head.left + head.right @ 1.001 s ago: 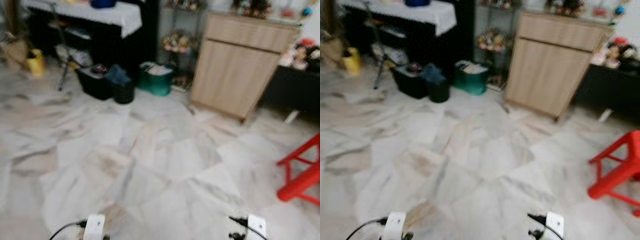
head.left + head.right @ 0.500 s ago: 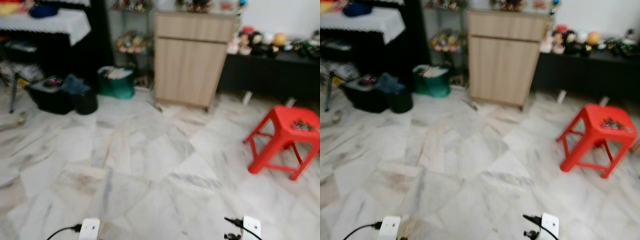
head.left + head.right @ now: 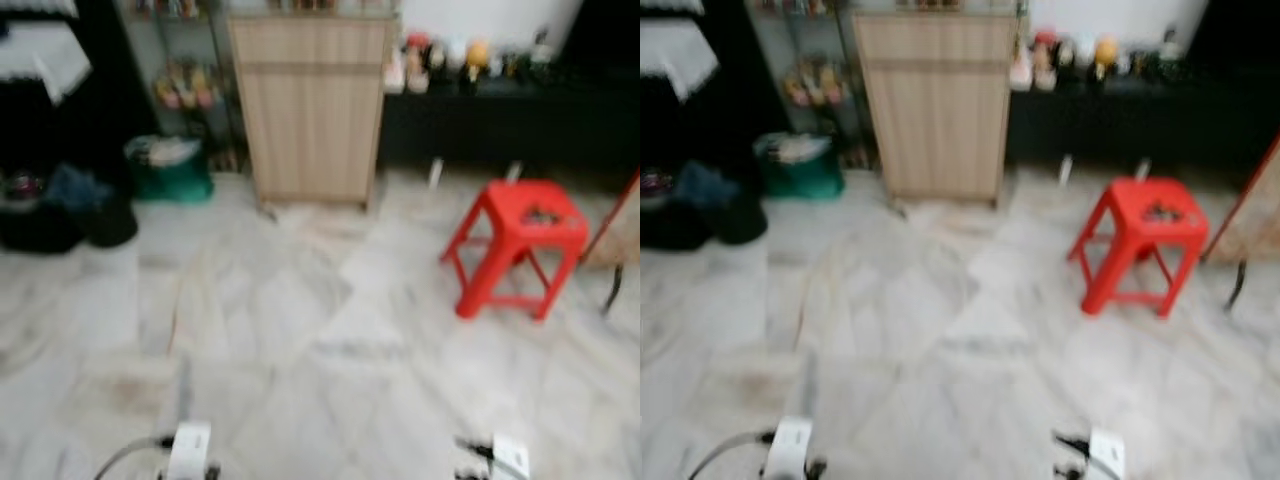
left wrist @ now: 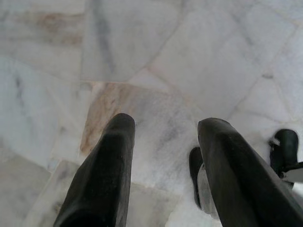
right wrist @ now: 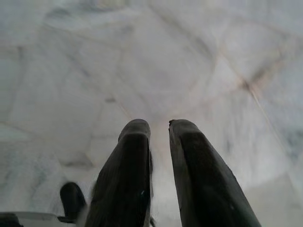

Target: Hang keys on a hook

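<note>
- Both claws hang low over the marble floor: the left gripper has its fingers apart, the right gripper has them nearly together, with nothing between either pair.
- Dark specks, perhaps the keys, lie on the red stool at right of the frame; blur makes this hard to tell.
- Behind, at upper centre, stands a wooden cabinet, a green bag to its left.
- Black shelf at upper right carries small blurred figures.
</note>
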`<state>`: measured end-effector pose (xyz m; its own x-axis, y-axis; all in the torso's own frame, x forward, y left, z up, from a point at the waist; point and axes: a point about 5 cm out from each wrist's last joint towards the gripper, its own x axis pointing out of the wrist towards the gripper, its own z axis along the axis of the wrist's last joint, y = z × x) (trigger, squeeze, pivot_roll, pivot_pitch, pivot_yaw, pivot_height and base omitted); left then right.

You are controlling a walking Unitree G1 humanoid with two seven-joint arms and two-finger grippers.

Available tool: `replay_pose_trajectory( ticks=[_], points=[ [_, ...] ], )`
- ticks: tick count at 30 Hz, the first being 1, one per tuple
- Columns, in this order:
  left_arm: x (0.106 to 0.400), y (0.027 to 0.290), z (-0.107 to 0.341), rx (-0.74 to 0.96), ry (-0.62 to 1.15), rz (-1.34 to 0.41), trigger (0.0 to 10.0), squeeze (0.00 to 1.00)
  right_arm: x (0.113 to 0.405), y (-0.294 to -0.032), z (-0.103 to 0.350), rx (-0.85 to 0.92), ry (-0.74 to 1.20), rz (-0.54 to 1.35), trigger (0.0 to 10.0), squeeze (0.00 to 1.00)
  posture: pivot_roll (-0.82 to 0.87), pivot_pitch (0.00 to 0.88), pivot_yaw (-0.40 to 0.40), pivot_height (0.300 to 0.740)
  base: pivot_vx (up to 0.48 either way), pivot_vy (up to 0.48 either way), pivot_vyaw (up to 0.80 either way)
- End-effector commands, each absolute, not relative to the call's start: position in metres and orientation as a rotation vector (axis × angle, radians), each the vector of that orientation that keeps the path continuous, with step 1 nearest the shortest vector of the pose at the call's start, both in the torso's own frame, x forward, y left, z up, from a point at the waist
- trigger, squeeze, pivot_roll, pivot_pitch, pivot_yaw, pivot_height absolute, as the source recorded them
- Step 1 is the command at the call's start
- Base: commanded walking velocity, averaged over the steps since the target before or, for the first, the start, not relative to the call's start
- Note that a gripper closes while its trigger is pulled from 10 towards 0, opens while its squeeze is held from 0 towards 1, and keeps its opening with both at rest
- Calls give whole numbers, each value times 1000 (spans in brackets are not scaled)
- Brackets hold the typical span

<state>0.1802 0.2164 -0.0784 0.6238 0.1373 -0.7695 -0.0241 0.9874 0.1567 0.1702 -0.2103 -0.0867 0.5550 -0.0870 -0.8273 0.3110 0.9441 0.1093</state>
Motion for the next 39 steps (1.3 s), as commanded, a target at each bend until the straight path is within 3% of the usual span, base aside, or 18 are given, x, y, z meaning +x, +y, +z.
replay_pose_trajectory(
  ticks=[1,20,21,39],
  points=[
    [175,217,-81,135,918,85,10000,0,168,-211,-87,259,956,-248,10000,0,127,0,9,709,0,-371,0],
    [173,215,-83,145,932,51,10000,0,167,-209,-88,273,947,-254,10000,0,115,0,13,709,0,-372,0],
    [172,215,-84,144,938,52,10000,0,167,-209,-88,270,943,-252,10000,1000,117,0,11,709,0,-371,0],
    [159,223,-88,125,983,90,10000,0,171,-210,-86,262,941,-254,10000,1000,131,0,-4,709,0,-371,0]
  ],
)
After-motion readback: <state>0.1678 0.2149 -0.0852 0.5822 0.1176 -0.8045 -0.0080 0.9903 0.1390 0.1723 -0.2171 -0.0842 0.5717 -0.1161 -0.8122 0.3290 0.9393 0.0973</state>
